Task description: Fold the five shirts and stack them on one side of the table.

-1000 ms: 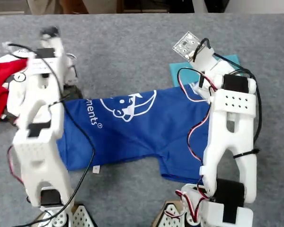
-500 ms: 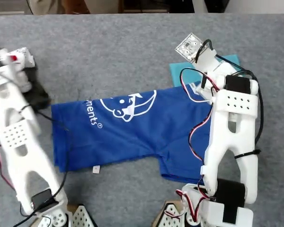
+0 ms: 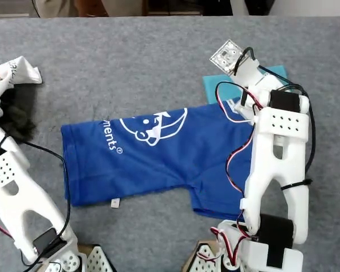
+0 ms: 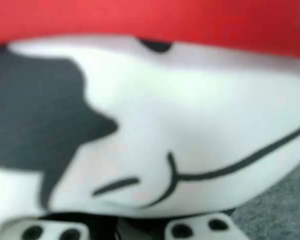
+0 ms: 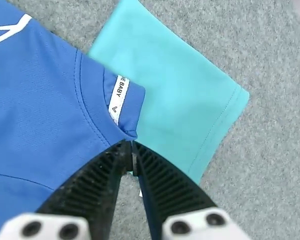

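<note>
A blue shirt [image 3: 158, 158] lies flat across the middle of the grey worktop [image 3: 130, 56]. Its hem points to the left edge and its neck end to the right edge. A white graphic [image 3: 153, 127] shows on the half nearer the far edge, and one sleeve juts out toward the near edge.

The right arm [image 3: 275, 153] stands over the neck end. Its jaws are together, empty, above the blue shirt's [image 5: 40, 100] neck edge, just beside the white neck label [image 5: 117, 97].

A teal shirt [image 5: 175, 100] lies flat under that neck edge and touches it. It sticks out from beneath the blue cloth toward the far right corner, where its corner [image 3: 211, 90] shows by the right arm's wrist.

The left arm [image 3: 11, 192] stands along the left edge of the worktop, apart from the blue shirt. In its wrist view, white cloth with black markings [image 4: 190, 125] sits very close to the camera, with red fabric [image 4: 165, 20] touching it. The left jaws are together.
</note>
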You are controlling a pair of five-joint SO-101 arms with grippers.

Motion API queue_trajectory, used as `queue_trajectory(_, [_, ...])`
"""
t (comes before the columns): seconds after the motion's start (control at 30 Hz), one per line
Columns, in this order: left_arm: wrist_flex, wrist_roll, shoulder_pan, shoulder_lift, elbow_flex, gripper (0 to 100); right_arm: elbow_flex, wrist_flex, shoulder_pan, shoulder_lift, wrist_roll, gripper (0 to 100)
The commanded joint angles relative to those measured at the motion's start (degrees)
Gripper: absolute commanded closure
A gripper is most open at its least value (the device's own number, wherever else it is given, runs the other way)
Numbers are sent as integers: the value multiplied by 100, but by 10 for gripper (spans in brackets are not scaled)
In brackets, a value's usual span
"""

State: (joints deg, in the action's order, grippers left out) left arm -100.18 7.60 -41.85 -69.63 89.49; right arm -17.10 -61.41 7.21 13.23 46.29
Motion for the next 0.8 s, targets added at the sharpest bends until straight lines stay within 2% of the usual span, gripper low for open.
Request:
queue_trajectory(0.0, [-88,-237,132,567,132,982,48,35,92,207,255,996])
queue_trajectory(0.17, [-88,-246,905,2316,-1459,982,251,44,48,171,273,996])
queue_trajectory(0.27, [-88,-246,1679,3723,-3244,982,268,62,-57,154,273,996])
queue_trajectory(0.37, [-70,-105,2734,4936,-5248,982,180,123,-224,110,290,996])
queue_trajectory(0.43, [26,114,3349,5367,-6426,982,171,123,-330,-40,299,996])
queue_trajectory(0.5, [413,114,3684,5437,-7314,982,207,211,-356,-268,264,996])
queue_trajectory(0.63, [1459,-44,3376,5191,-8378,982,251,580,-295,-892,255,996])
queue_trajectory(0.77, [1846,-123,2716,4541,-8308,982,251,914,-119,-1604,255,996])
